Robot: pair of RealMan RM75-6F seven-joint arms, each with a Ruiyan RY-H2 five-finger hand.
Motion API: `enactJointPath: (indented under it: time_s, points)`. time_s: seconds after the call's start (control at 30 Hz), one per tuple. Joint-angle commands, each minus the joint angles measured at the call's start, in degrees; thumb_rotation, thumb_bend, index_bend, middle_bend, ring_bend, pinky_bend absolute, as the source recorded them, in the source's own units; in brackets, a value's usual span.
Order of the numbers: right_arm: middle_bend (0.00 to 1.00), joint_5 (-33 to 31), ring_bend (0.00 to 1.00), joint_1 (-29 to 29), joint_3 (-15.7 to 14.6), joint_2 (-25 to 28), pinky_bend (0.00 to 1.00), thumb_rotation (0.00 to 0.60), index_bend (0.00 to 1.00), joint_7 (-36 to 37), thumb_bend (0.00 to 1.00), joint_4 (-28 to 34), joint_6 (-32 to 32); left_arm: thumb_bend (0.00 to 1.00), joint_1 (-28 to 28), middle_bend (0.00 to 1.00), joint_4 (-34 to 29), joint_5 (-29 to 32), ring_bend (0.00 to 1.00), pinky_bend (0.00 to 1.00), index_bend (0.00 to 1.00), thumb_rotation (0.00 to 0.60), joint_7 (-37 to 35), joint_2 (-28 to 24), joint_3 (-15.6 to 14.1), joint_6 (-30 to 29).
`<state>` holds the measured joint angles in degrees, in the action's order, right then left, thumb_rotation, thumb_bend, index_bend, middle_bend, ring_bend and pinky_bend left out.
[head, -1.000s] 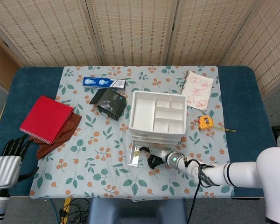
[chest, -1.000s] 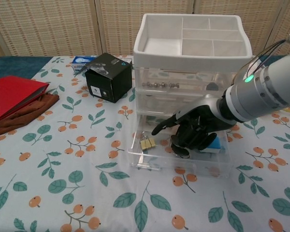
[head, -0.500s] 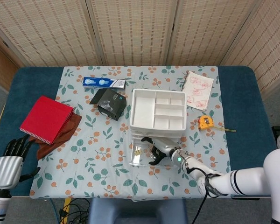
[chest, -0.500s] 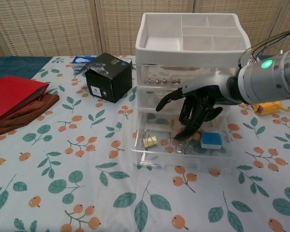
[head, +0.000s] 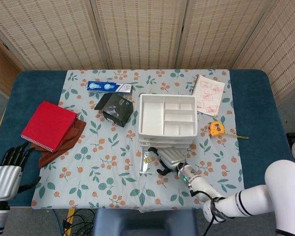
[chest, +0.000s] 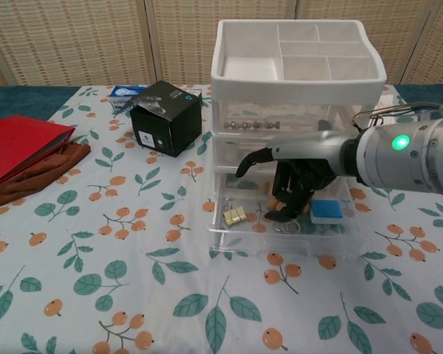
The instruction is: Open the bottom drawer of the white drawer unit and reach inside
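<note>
Bottom drawer [chest: 284, 243] of the white drawer unit [chest: 299, 70] is pulled out toward the robot, near the table's middle on the floral cloth [chest: 96, 265], so the opening step looks done; we're in the reach-inside step. Right hand [chest: 295, 181] is over and into the drawer opening, fingers [chest: 280, 212] curled downward with tips just above or on the drawer floor, thumb sticking out to the side; I see nothing gripped, though whether the tips touch the small key ring [chest: 286, 225] I cannot tell. Brass binder clips [chest: 235, 215] sit just left of the fingertips, blue-and-white eraser-like block [chest: 326, 210] just right. Next move, my read: if a pick is wanted, settle the fingers onto one item without shoving the light clear drawer back in; otherwise the reach is roughly complete. Chest view gives the drawer contents and finger posture; head view hides most of that under the unit's top tray [head: 167, 115] but shows the left hand [head: 7, 172] idle off the table's left corner, fingers spread, holding nothing, plus the red notebook [head: 48, 125], black box [head: 118, 109] and tape measure [head: 216, 129] well clear of the work.
</note>
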<state>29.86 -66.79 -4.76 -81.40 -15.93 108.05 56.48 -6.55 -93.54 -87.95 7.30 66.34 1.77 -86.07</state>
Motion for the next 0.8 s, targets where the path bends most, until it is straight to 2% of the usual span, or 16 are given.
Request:
enactJointPath:
  time_s: [0.03, 0.4, 0.8]
  points:
    - [0.87, -0.94, 1.00, 0.81, 1.01, -1.20, 1.00, 0.600, 0.15, -1.31, 0.41, -0.85, 0.71, 0.18, 0.15, 0.06, 0.33, -0.11, 0.08, 0.08, 0.13, 0.600, -0.38, 0.08, -0.08, -0.17]
    - [0.87, -6.12, 1.00, 1.31, 4.73, -4.40, 1.00, 0.600, 0.20, -6.20, 0.44, -4.81, -0.20, 0.18, 0.61, 0.06, 1.47, -0.23, 0.08, 0.08, 0.14, 0.600, -1.70, 0.33, -0.21, -0.60]
    - [0.88, -8.15, 1.00, 1.70, 7.30, -8.51, 1.00, 0.600, 0.22, -10.08, 0.39, -9.09, -1.27, 0.18, 0.82, 0.06, 2.00, 0.03, 0.08, 0.08, 0.14, 0.600, -2.13, 0.51, -0.23, -0.43]
